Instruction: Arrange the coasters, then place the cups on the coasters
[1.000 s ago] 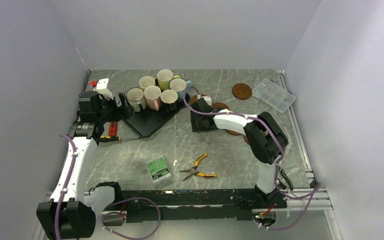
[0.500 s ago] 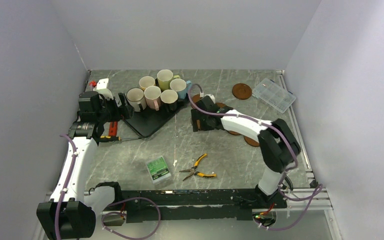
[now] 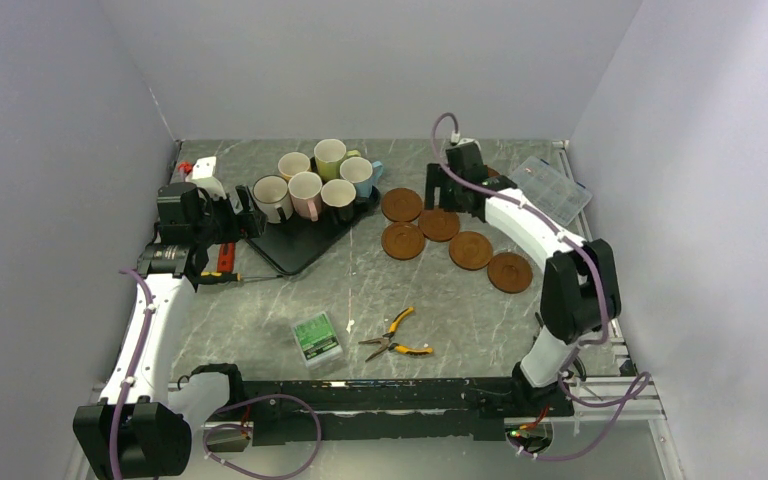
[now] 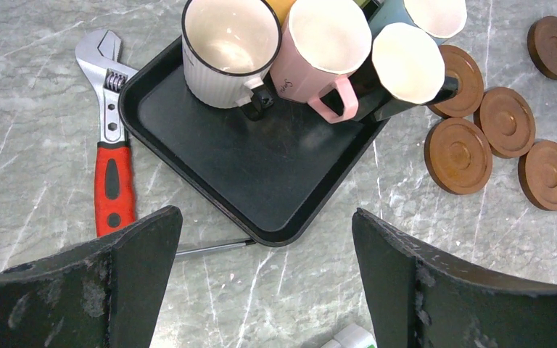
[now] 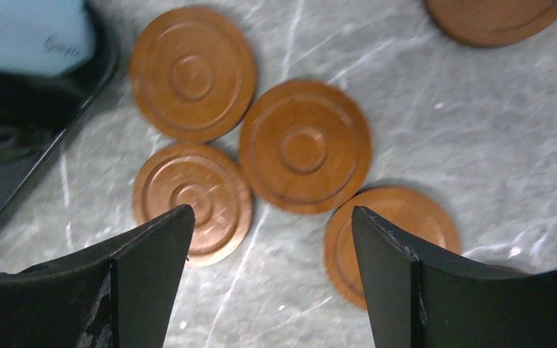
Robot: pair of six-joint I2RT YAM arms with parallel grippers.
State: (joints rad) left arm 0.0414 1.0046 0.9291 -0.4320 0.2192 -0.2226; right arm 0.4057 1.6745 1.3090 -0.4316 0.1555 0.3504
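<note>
Several cups stand bunched on the black tray point(image 3: 300, 245): cream-white point(image 4: 230, 47), pink point(image 4: 326, 51), black point(image 4: 406, 69), light blue point(image 4: 435, 14). Right of the tray, reddish-brown coasters lie flat in a loose row point(image 3: 401, 204) point(image 3: 439, 224) point(image 3: 471, 250) point(image 3: 510, 271), some touching. My right gripper point(image 3: 438, 198) hovers open over them; its wrist view shows coasters point(image 5: 304, 145) point(image 5: 192, 196) below the empty gripper point(image 5: 272, 210). My left gripper point(image 3: 252, 222) is open and empty at the tray's near left corner point(image 4: 265, 214).
A red-handled wrench point(image 4: 112, 167) lies left of the tray. Yellow-handled pliers point(image 3: 395, 337) and a small green box point(image 3: 317, 338) lie near the front. A clear plastic organiser point(image 3: 555, 188) sits at the back right. Walls close in on three sides.
My right arm has swung from beside the tray toward the back right, uncovering the row of coasters. The left arm has not moved.
</note>
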